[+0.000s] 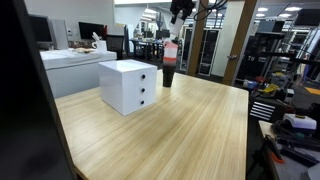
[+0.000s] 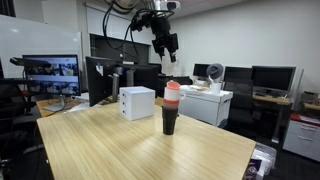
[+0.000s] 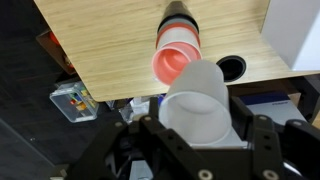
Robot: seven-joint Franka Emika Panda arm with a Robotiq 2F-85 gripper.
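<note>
High above the table (image 2: 110, 150), the gripper (image 2: 164, 45) is closed partway on a white cup (image 3: 195, 100). Its fingers press the cup's sides, so it hangs with what looks like the narrow end down. Almost straight beneath stands a stack (image 2: 171, 108) of cups, pink on black, mouth up, near the table's edge beside a cable hole (image 3: 231, 68), and the wrist view shows cup and stack nearly on one line. A white drawer box (image 2: 137, 102) sits well apart, clear of the arm.

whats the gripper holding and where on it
A white cup, gripped at its wider end, near the rim; the gripper hangs above the stacked cups.
</note>
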